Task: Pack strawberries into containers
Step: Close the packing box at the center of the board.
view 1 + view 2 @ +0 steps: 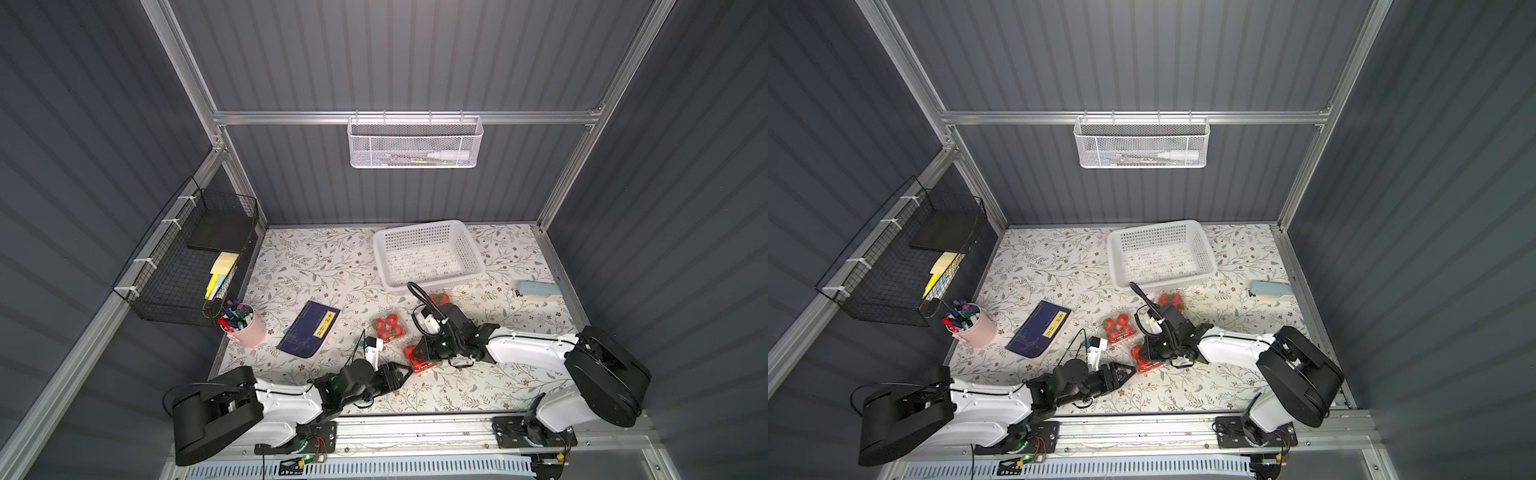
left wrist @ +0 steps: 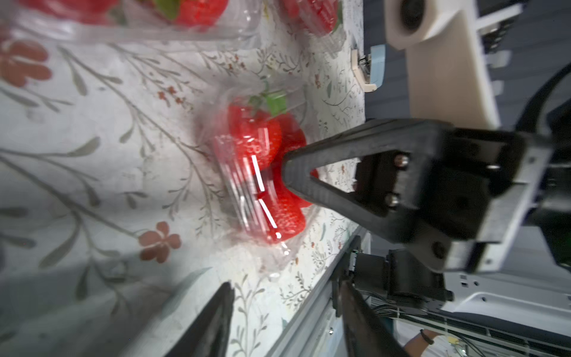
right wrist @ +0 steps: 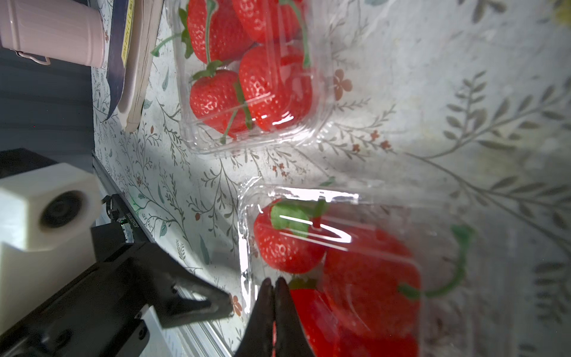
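Three clear containers holding red strawberries lie on the floral table. The nearest container (image 1: 420, 360) (image 3: 340, 216) has its lid down over strawberries (image 2: 262, 139). My right gripper (image 1: 417, 354) (image 3: 273, 282) is shut, its tips pressed on that lid near the edge, with nothing seen between them. My left gripper (image 1: 406, 371) (image 2: 287, 309) stands open just at the container's near-left side, holding nothing. A second container (image 1: 388, 328) (image 3: 247, 77) shows several strawberries. The third container (image 1: 439, 298) is partly hidden behind the right arm.
A large white perforated basket (image 1: 428, 253) stands behind the containers. A dark blue notebook (image 1: 309, 328) and a pink cup of pens (image 1: 243, 324) lie to the left. A light blue stapler (image 1: 536, 289) sits at the right edge. The metal rail (image 1: 415, 432) runs along the front.
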Robot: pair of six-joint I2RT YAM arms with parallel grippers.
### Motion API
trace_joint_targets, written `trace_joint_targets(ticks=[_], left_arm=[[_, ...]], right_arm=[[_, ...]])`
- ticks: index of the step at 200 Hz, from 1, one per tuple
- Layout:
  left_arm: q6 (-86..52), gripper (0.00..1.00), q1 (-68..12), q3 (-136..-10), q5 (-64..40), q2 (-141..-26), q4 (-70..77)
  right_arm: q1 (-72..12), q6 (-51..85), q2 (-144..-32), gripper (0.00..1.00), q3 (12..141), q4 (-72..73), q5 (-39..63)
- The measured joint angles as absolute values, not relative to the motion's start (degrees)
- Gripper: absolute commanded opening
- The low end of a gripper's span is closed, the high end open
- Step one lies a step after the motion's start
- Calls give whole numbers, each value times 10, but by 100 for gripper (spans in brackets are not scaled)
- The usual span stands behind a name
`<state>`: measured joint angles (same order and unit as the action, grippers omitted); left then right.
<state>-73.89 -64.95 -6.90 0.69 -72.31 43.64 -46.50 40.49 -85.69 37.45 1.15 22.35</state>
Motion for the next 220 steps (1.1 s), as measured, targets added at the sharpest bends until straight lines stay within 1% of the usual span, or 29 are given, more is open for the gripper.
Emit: trace_joint_targets(ticks=[16, 60, 91, 129, 147, 205, 220], left_arm=[[-742, 66, -649, -69, 7, -750, 439], [-742, 61, -649, -81, 7, -811, 501], [-742, 52, -649, -87, 6, -842, 535], [-742, 43, -649, -89, 5, -846, 560], [-745, 33, -649, -90, 5, -852, 569], [-741, 26, -649, -107, -6, -903, 597], [-741, 22, -649, -111, -10, -908, 597]], right_arm=[[-465, 405, -857, 8, 371, 17, 225], [-465, 407, -858, 8, 367, 27, 227], [-465, 409, -858, 7, 364, 33, 228], [-465, 410, -864, 8, 364, 41, 234], [-465, 410, -866, 8, 363, 45, 237], [-465, 411, -867, 7, 359, 51, 240], [-465, 412, -867, 7, 357, 55, 239]])
